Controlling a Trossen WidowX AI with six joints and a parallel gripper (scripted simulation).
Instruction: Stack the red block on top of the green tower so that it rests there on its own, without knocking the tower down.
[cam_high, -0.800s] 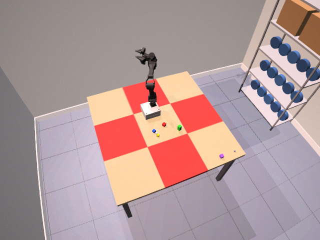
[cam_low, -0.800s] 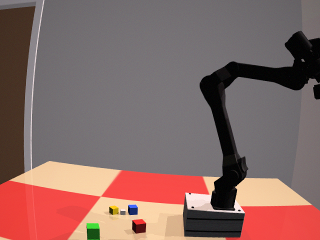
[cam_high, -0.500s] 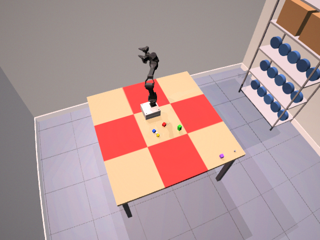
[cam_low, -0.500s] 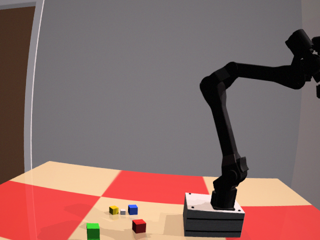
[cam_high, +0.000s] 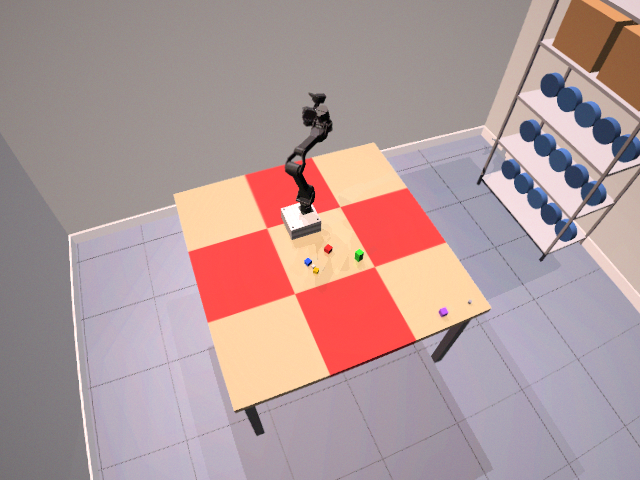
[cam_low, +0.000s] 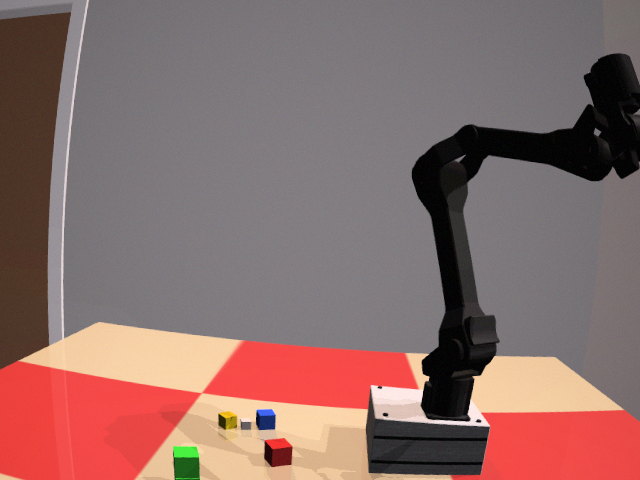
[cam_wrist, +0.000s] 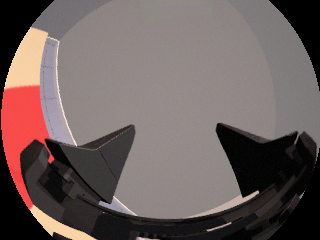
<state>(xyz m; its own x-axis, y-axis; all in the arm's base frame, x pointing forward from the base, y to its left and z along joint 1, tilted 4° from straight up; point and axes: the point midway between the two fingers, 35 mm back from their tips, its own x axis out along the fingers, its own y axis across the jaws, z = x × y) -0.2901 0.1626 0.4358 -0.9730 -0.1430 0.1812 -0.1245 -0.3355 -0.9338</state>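
Seven blocks: one red block (cam_high: 327, 249), green tower (cam_high: 358, 254), blue, yellow, white, purple, grey.

Even, bright lighting, no harsh hotspots. Soft shadows: the table (cam_high: 268, 330) throws a broad pale one on the floor (cam_high: 155, 413), and the arm (cam_low: 454, 268) a faint blurred one across the table top near the blocks. Slight glossy reflections under the blocks in the exterior view. Exterior view bends straight lines at the left edge. Wrist view is a fisheye circle with black corners, coarse and blocky along the gripper (cam_wrist: 175, 154) body. All views soft and low-detail.
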